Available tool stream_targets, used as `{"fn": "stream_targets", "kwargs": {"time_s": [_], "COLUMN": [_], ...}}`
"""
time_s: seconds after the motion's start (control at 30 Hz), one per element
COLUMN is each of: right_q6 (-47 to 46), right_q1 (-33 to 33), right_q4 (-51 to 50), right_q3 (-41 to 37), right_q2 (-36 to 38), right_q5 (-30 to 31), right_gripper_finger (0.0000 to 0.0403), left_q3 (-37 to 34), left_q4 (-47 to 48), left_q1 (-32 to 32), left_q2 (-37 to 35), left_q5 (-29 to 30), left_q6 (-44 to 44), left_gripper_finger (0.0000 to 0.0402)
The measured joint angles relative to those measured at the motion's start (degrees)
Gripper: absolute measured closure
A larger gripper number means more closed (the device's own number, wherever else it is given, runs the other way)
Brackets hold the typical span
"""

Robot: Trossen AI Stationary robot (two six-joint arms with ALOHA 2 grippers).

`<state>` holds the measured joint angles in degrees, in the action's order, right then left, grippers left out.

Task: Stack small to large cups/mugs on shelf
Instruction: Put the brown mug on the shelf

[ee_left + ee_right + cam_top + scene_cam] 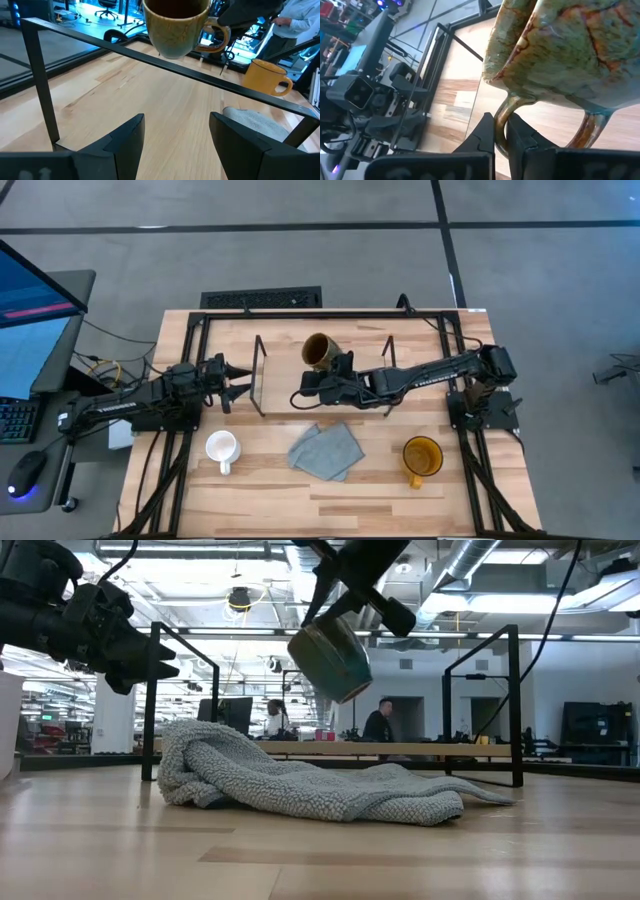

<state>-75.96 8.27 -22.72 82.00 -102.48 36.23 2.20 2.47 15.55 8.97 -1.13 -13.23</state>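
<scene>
The olive-brown mug (pixel 318 352) with a dark inside hangs above the light-wood shelf (pixel 290 405), lifted clear and a little tilted; it also shows in the low view (pixel 330 658) and the left wrist view (pixel 175 25). My right gripper (pixel 338 366) is shut on its handle. My left gripper (pixel 240 380) is open and empty just outside the shelf's left wire frame end (pixel 40 85). The small white mug (pixel 221 448) and the yellow-amber mug (pixel 422 457) stand on the tabletop toward the near edge. My right gripper pinches the olive-brown mug's handle (pixel 501 131) between its two fingers, at the loop's end nearer the rim. The fingers come slanting from above and from the table's right. The mug hangs clear of the shelf board, its mouth up, a little tilted.
A grey-blue cloth (pixel 326 450) lies crumpled on the tabletop in front of the shelf, between the white and yellow mugs. The shelf's thin black wire frame ends (pixel 389 375) stand up at both sides. People show in the room beyond the table (pixel 380 722).
</scene>
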Motion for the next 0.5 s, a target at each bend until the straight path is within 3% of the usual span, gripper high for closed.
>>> {"fn": "stream_targets", "kwargs": {"time_s": [0.5], "right_q6": [1.01], "right_q1": [-0.18], "right_q4": [0.94], "right_q3": [0.0], "right_q2": [0.02], "right_q5": [-0.62], "right_gripper_finger": [0.0371], "left_q3": [0.0], "left_q4": [0.16], "left_q1": [0.0], "left_q2": [0.0], "left_q5": [0.0], "left_q6": [-0.28], "left_gripper_finger": [0.0187]}}
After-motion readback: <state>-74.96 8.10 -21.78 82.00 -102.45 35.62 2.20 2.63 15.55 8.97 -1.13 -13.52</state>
